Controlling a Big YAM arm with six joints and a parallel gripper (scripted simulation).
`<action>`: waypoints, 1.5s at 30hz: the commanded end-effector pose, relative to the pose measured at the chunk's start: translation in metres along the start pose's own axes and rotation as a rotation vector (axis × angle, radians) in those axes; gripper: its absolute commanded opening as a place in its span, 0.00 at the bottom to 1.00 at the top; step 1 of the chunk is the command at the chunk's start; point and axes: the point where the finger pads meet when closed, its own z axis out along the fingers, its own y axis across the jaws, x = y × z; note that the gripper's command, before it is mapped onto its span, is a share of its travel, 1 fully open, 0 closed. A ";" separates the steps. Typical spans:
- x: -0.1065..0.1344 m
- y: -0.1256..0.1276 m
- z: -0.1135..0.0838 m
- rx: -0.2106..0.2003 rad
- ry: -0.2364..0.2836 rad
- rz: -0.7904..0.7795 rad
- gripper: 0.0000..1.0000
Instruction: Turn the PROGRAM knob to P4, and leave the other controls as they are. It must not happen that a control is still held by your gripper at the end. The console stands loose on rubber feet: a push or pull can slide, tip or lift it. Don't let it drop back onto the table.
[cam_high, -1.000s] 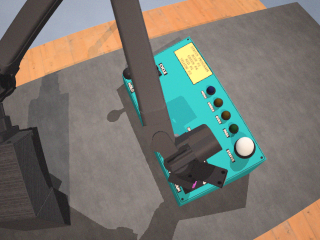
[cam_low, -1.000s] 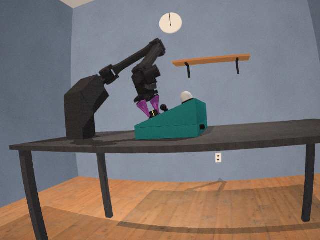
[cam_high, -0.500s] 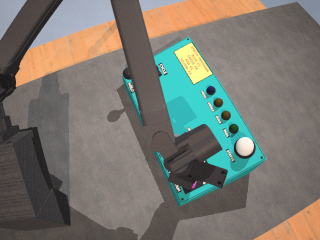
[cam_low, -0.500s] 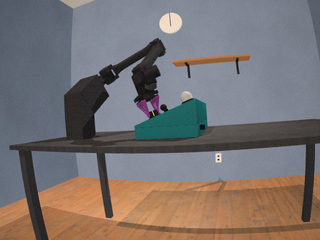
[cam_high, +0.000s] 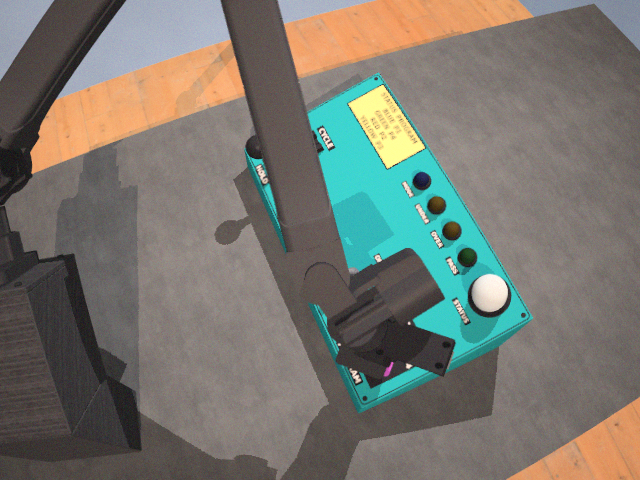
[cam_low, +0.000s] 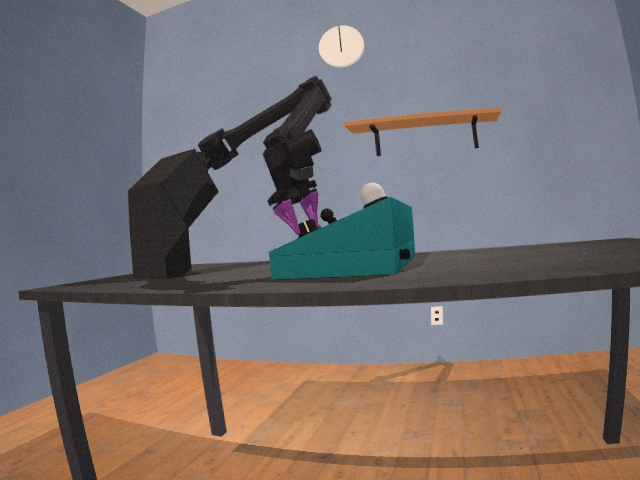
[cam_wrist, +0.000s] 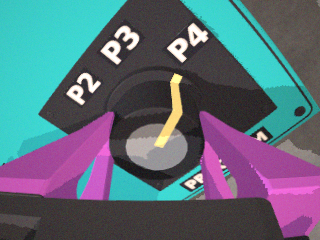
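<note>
The teal console (cam_high: 392, 232) sits on the grey table top. Its black PROGRAM knob (cam_wrist: 156, 136) sits on a black plate marked P2 (cam_wrist: 83, 88), P3 (cam_wrist: 122, 43) and P4 (cam_wrist: 187, 43). The knob's yellow pointer line (cam_wrist: 171, 110) aims up towards P4, a little to its left. My gripper (cam_wrist: 156, 121) is shut on the knob, with one purple finger on each side. In the top view my wrist (cam_high: 392, 315) covers the knob at the console's near end. In the exterior view the purple fingers (cam_low: 301, 211) grip the knob on the console's low front slope.
The console also carries a HOLD lever (cam_high: 254, 146), a CYCLE switch (cam_high: 324, 138), a yellow status chart (cam_high: 385, 133), several small dark lamps (cam_high: 444, 217) and a white STATUS dome (cam_high: 489, 293). My arm's base (cam_high: 46, 356) stands at the left.
</note>
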 end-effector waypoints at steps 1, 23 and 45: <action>-0.011 -0.006 -0.007 -0.010 -0.027 0.036 0.00; -0.011 -0.006 -0.007 -0.010 -0.026 0.035 0.70; -0.024 0.013 -0.132 -0.022 -0.048 -0.019 0.70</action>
